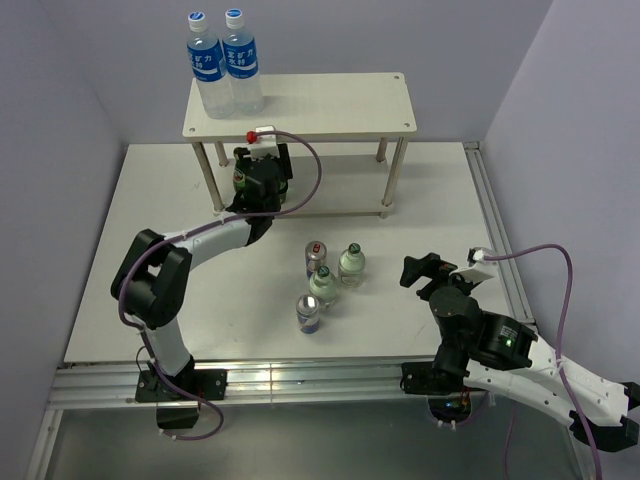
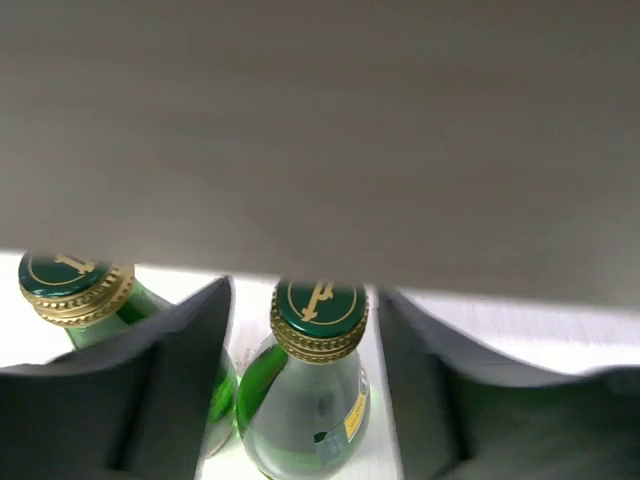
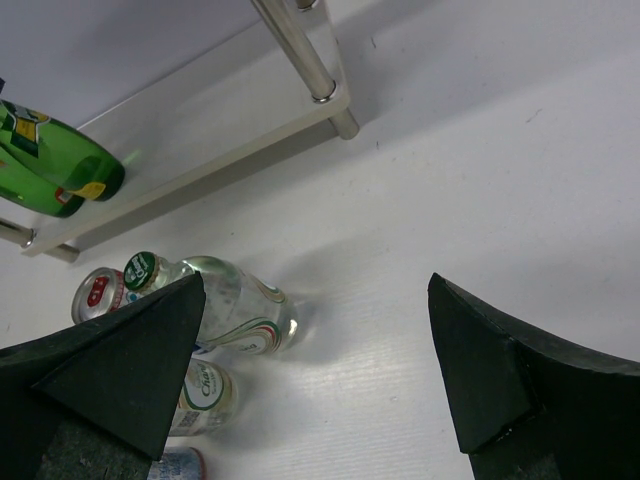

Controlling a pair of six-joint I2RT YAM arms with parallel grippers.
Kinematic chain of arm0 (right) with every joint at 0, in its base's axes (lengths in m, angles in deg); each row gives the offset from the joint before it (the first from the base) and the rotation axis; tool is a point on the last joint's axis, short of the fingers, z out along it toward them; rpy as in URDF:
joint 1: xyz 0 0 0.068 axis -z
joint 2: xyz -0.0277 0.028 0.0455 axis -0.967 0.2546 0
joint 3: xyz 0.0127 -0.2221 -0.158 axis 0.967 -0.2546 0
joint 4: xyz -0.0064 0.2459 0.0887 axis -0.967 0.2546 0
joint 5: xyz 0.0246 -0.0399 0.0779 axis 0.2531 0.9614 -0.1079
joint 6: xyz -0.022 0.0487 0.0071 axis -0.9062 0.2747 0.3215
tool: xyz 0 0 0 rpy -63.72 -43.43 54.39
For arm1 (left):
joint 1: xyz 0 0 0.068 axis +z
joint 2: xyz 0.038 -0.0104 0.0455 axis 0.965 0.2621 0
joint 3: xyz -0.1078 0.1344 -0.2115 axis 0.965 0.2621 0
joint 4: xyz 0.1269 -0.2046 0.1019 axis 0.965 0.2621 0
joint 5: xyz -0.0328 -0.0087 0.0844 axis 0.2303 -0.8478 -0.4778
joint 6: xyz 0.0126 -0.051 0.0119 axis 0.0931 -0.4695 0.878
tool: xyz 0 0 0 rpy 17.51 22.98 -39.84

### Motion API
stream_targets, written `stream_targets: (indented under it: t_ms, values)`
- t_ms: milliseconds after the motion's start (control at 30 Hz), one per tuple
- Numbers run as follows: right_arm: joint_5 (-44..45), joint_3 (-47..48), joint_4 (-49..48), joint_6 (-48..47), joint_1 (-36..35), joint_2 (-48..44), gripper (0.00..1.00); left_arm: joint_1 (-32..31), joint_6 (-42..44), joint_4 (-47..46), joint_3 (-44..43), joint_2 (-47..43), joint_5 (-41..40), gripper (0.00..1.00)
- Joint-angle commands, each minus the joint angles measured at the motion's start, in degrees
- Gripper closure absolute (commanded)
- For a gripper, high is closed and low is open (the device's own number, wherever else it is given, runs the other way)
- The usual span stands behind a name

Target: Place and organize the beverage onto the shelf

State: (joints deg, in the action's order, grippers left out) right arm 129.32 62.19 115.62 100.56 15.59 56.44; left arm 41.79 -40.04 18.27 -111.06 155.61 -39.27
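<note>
White matte desk [image 1: 200, 260], finely ribbed when seen close, boxed in by plain pale grey-lilac walls [image 1: 60, 90] behind the shelf [image 1: 330, 100] and off both its ends. Bare metal rails [image 1: 300, 378] along the desk edge farthest from the shelf, and another running forward from beyond its right end.

Shelf: cream, two flat boards on thin silver legs, set at the back of the desk. On its top board, at the left end: two water bottles [image 1: 225, 65] with blue labels and blue caps, touching.

On the shelf's lower board, toward the left end: two dark green glass bottles, upright, side by side, gold-banded green caps just under the top board.

Left pincer [image 2: 305, 292]: tucked under the shelf's top board, parted a little, one finger on each side of the right-hand green bottle [image 2: 310, 400]. Thin strip of white showing between glass and right finger [image 2: 440, 400], so no grip. Left-hand green bottle [image 2: 80, 295] just beyond the other finger.

In front of the shelf, well apart from its lower board, near mid-desk: a tight upright cluster.
- first can [image 1: 316, 257] and first clear bottle [image 1: 351, 265], nearest the shelf
- second clear bottle [image 1: 322, 286] just in front of them
- second can [image 1: 309, 313] farthest from the shelf

Right pincer [image 1: 428, 270]: over the desk in front of the shelf's right end, spread wide, nothing between its fingers.
</note>
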Motion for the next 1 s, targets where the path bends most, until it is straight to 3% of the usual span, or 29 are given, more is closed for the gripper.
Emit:
stream_targets:
  t_ms: [0, 233, 300, 333, 600, 767, 967]
  values:
    - [1.0, -0.3, -1.5, -0.1, -0.4, -0.5, 0.0, 0.2, -0.3, -0.8, -2.5, 0.3, 0.8, 0.32]
    - [1.0, -0.3, -1.5, -0.2, -0.4, -1.0, 0.0, -0.9, 0.1, 0.9, -1.0, -2.4, 0.0, 0.18]
    - [1.0, -0.4, -1.5, 0.0, -0.4, -1.0, 0.01, -2.9, 1.5, 2.6, -0.6, -3.8, -1.0, 0.03]
    - [1.0, -0.3, -1.5, -0.1, -0.4, -1.0, 0.0, -3.6, 1.8, 3.5, -0.5, -5.5, -1.3, 0.01]
    - [1.1, -0.4, -1.5, -0.1, -0.4, -1.7, 0.01, -13.1, -1.9, 16.2, 3.4, -19.0, -7.5, 0.01]
    - [0.5, -0.6, -2.3, -0.8, -0.4, -1.0, 0.0, -20.2, -8.9, 31.3, 8.4, -31.6, -9.5, 0.01]
    - [0.3, -0.3, -2.6, -1.1, -0.4, 0.2, 0.0, -36.3, -20.1, 46.6, 15.6, -42.9, -12.2, 0.01]
